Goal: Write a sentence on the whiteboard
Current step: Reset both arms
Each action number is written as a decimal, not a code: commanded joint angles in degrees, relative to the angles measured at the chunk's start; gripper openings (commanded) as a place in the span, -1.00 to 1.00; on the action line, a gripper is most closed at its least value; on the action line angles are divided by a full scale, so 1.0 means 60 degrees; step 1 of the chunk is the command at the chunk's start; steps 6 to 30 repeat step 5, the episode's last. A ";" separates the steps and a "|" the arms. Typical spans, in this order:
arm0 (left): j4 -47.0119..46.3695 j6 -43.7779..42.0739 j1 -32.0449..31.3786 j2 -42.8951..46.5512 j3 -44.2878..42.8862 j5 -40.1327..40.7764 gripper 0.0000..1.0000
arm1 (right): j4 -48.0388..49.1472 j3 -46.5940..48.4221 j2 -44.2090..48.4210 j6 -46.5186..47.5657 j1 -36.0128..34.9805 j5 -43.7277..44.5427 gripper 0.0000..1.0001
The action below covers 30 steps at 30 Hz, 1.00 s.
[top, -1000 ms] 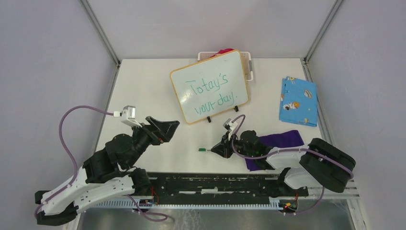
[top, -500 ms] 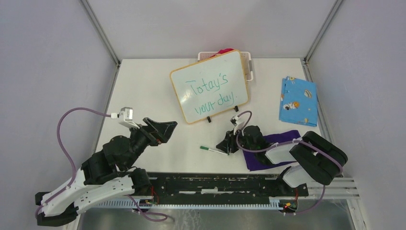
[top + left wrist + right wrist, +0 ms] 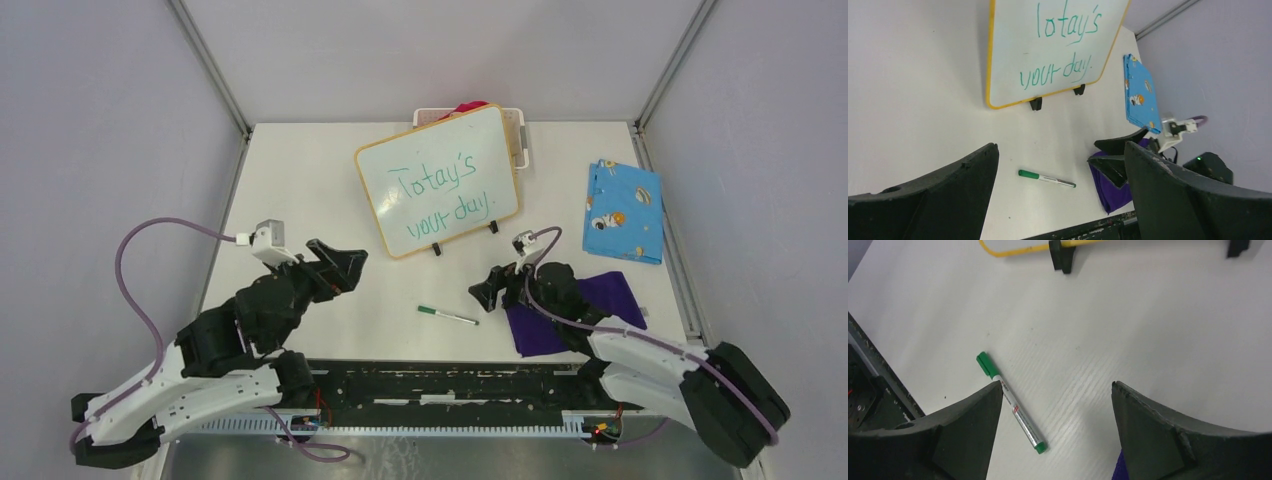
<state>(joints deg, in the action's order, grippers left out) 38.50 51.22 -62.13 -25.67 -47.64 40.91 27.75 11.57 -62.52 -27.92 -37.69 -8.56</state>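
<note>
The whiteboard [image 3: 437, 180] stands tilted on two black feet at the table's back middle. On it is the sentence [image 3: 440, 190] in green, in two lines: "Totay's your day." The left wrist view also shows the whiteboard [image 3: 1048, 50] and the sentence [image 3: 1063, 30]. A green-capped marker [image 3: 448, 315] lies loose on the table in front of the board. My right gripper [image 3: 487, 290] stands open just right of it, over the bare table, apart from the marker. My left gripper [image 3: 335, 265] hovers open to the left, holding nothing.
A purple cloth [image 3: 575, 310] lies under my right arm. A folded blue patterned cloth [image 3: 622, 210] lies at the right edge. A white basket [image 3: 518, 130] sits behind the board. The black rail [image 3: 440, 385] runs along the near edge.
My right gripper has opened and let go of the marker, then drawn back to the right. The marker now lies on the table. The left arm has barely shifted.
</note>
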 commanded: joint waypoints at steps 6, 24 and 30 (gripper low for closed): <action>0.0937 0.1216 -0.0031 -0.1485 -0.0933 0.1188 0.99 | -0.2609 0.1047 0.2740 0.1530 0.0030 0.2344 0.82; 0.0937 0.1216 -0.0031 -0.1485 -0.0933 0.1188 0.99 | -0.2609 0.1047 0.2740 0.1530 0.0030 0.2344 0.82; 0.0937 0.1216 -0.0031 -0.1485 -0.0933 0.1188 0.99 | -0.2609 0.1047 0.2740 0.1530 0.0030 0.2344 0.82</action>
